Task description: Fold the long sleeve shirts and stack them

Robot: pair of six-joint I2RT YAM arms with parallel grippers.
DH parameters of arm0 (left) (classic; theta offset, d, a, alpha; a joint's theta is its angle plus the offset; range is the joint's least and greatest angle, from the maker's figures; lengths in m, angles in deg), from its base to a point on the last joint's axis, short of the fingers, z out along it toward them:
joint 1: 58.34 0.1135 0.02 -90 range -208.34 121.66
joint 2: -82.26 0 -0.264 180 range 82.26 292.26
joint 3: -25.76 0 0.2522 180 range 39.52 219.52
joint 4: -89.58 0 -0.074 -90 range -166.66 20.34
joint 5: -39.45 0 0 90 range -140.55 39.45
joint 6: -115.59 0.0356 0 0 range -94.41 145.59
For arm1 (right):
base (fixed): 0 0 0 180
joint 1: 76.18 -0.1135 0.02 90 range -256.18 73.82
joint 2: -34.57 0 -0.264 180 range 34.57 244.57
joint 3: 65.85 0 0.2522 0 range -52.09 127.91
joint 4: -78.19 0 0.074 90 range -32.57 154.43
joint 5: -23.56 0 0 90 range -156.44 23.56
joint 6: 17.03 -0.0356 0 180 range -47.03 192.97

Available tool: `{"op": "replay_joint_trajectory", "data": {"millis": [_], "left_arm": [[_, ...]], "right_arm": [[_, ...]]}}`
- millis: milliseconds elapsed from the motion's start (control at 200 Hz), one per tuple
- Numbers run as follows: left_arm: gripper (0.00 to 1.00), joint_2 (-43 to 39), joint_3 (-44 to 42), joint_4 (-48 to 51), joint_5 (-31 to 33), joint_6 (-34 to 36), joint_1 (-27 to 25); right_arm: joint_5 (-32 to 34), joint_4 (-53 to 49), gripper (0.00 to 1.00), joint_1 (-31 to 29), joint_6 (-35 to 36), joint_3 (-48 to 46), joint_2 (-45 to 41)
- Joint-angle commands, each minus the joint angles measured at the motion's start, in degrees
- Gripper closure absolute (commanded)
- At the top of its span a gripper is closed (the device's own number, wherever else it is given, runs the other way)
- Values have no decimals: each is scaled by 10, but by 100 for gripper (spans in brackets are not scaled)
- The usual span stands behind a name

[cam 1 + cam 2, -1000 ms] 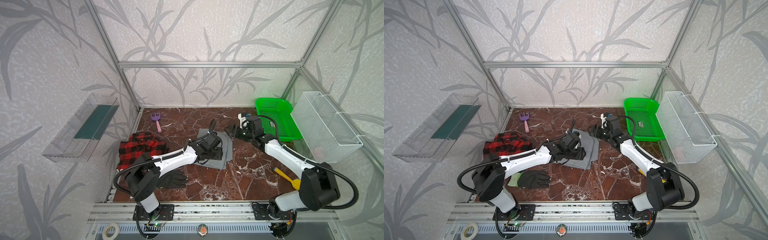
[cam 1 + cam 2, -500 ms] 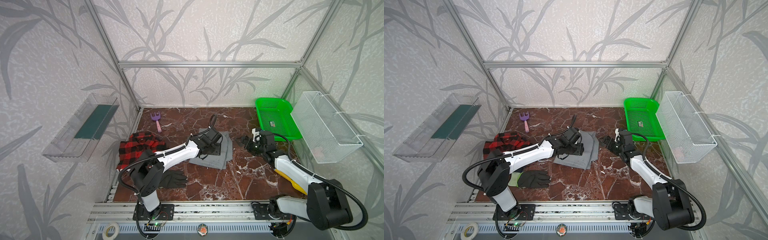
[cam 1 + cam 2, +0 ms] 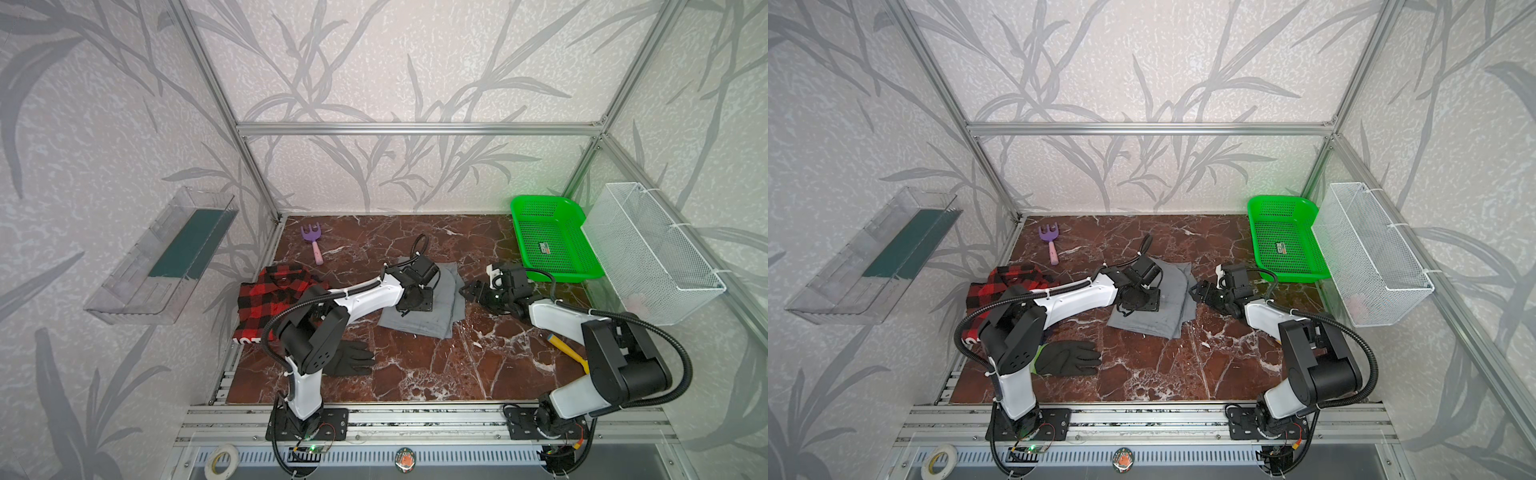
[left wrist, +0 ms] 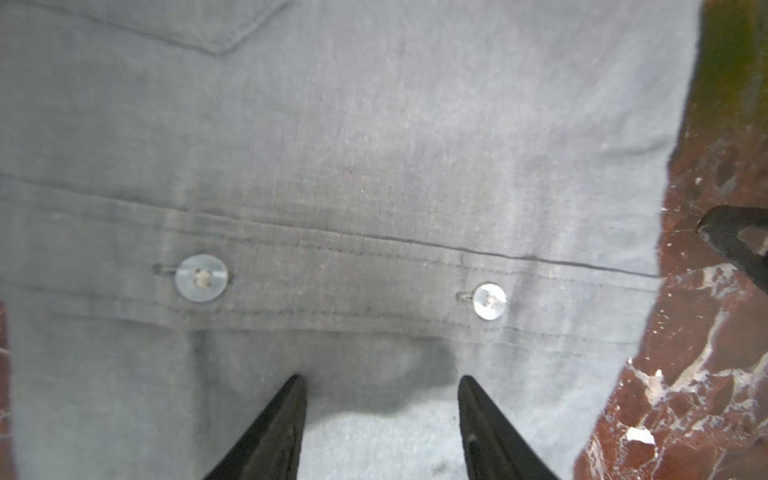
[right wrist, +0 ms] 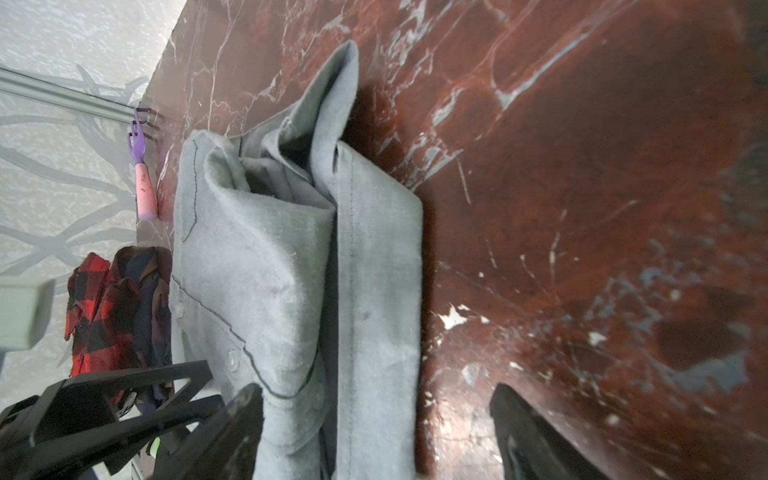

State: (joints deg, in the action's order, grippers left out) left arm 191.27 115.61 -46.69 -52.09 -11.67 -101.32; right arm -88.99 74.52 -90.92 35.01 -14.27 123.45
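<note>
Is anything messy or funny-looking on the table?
Yes. The red-and-black plaid shirt lies rumpled at the left edge of the table, not folded. The grey shirt in the middle is folded, but its layers do not line up along one side, and one end gapes open in the right wrist view. Nothing looks spilled or broken.

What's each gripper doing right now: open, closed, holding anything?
Left gripper: open, jaws apart over the grey shirt, pinching nothing.
Right gripper: open, at the grey shirt's edge, holding nothing.

Shirt (image 3: 432,322) ctr, 2nd shirt (image 3: 270,299) L, glove (image 3: 351,361) front-L
</note>
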Motion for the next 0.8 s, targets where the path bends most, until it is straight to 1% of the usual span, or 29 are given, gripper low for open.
{"op": "replay_joint_trajectory", "data": {"millis": [0, 285, 365, 385, 460, 655, 715, 795], "left_arm": [[41, 22, 23, 33, 9, -19, 5], [41, 52, 27, 49, 6, -38, 5], [41, 56, 26, 52, 4, -43, 7], [41, 57, 25, 53, 5, -45, 6], [41, 57, 23, 55, 4, -50, 6], [41, 59, 14, 42, -14, -66, 7], [41, 59, 9, 37, -19, -70, 7], [42, 59, 3, 31, -28, -76, 7]], "right_arm": [[16, 65, 16, -15, 30, -16, 25], [19, 183, 16, -40, 19, -51, 85], [13, 213, 16, -50, 18, -63, 86], [14, 221, 16, -52, 1, -68, 85], [18, 252, 17, -60, -8, -88, 74], [48, 246, 23, -100, -16, -93, 54], [50, 255, 27, -102, -24, -92, 59], [59, 258, 34, -102, -23, -87, 62]]}}
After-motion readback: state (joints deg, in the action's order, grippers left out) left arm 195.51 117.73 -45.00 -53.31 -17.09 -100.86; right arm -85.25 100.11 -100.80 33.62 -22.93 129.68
